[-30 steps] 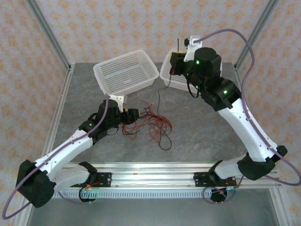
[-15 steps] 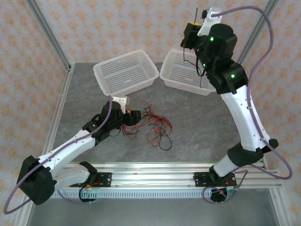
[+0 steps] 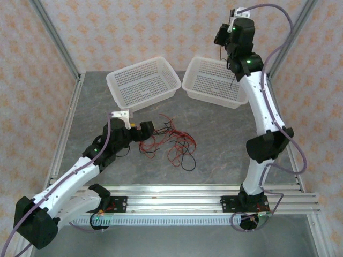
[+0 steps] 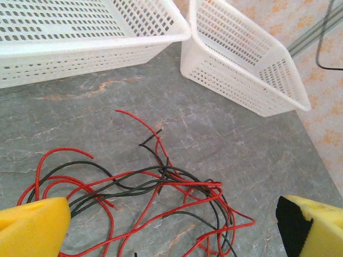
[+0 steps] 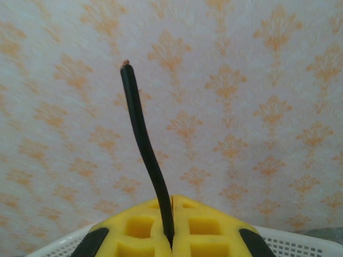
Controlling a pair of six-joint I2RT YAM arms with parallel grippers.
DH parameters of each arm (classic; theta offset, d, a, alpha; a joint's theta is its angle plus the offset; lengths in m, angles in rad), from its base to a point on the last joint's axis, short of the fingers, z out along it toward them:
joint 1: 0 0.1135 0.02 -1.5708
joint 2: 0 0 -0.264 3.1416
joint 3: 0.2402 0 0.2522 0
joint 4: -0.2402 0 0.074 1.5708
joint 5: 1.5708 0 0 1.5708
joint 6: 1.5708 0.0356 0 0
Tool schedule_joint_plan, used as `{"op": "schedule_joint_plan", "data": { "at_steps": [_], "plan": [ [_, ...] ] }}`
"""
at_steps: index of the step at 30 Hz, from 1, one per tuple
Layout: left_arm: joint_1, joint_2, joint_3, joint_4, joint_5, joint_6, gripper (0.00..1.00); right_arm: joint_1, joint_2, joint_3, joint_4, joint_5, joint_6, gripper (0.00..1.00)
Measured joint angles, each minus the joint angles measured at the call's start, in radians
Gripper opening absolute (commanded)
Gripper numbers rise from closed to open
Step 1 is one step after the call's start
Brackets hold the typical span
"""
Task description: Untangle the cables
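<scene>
Two poses: L hand (image 3: 143, 130) low, wide apart over cables (image 3: 172, 142); R hand (image 5: 171, 227) high, tight on black cable (image 5: 141, 140).

The right gripper (image 5: 171, 214) has moved sideways from high over the right basket (image 3: 199, 92) to high above the far right corner of the table (image 3: 225, 144), and its arm now stands nearly upright. It has carried along the black cable (image 5: 140, 134) pinched between its closed jaws, and that cable no longer trails across the middle of the table. The left gripper (image 3: 144, 129) has spread its jaws wide and drawn back slightly toward the table's left edge.
</scene>
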Motion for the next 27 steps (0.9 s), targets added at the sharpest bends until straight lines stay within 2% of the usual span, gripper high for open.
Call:
{"op": "schedule_joint_plan", "data": {
  "at_steps": [9,16,27],
  "plan": [
    [0.0,-0.039,0.0,-0.024,0.0,-0.002,0.99,-0.059,0.183,-0.012,0.029,-0.01,0.0,0.0],
    [0.0,-0.051,0.002,-0.047,-0.008,0.006,0.99,-0.061,0.258,-0.092,0.047,-0.015,0.001,0.0],
    [0.0,-0.057,0.016,-0.084,-0.02,0.014,0.99,-0.062,0.481,-0.087,-0.012,-0.039,0.004,0.0]
  ]
}}
